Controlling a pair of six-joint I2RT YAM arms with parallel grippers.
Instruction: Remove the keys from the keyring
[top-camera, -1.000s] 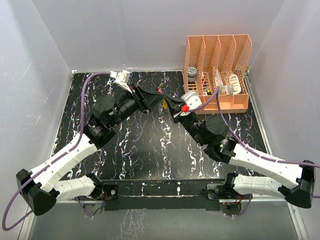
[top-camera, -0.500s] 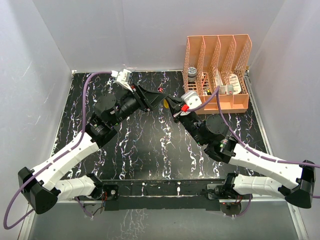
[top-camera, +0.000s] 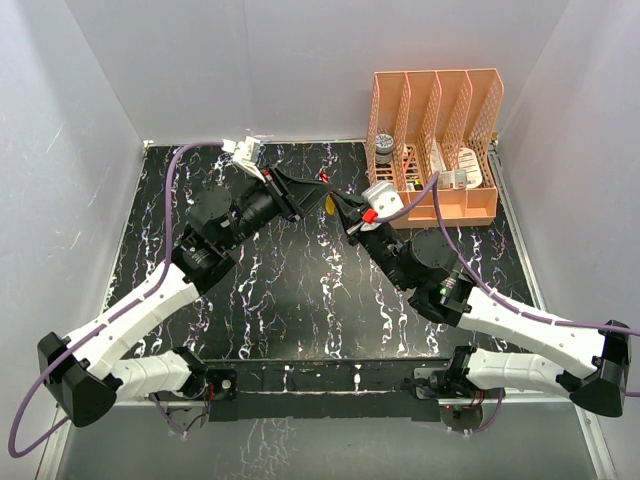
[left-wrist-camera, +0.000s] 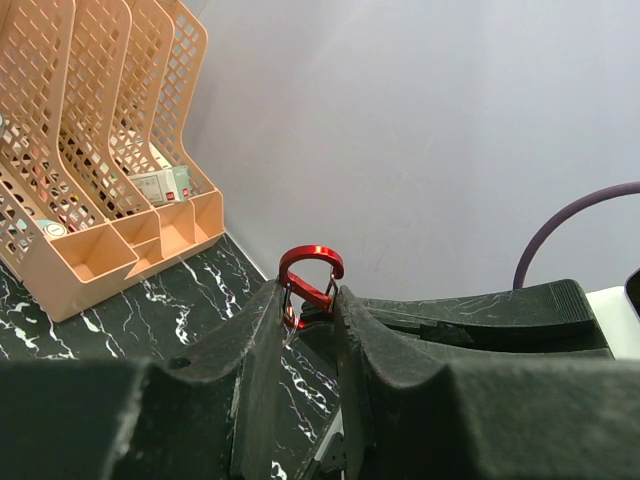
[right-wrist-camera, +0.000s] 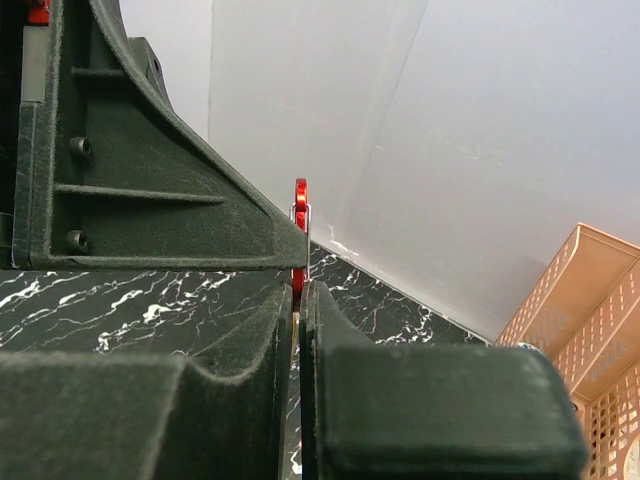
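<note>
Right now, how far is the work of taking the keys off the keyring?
Done: both pieces are lifted and gripped. In hand: the left gripper clamps the red keyring; the right gripper seems closed on the yellow key beside it. Left: the key does not look separated from the keyring yet.

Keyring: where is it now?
Left wrist view, centre: the keyring pokes up between the fingers of the left gripper, with the orange file rack at upper left.

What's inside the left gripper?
The keyring, its red loop poking out above the fingers. Its lower end is covered by them. The key sits just beyond, seen from above.
</note>
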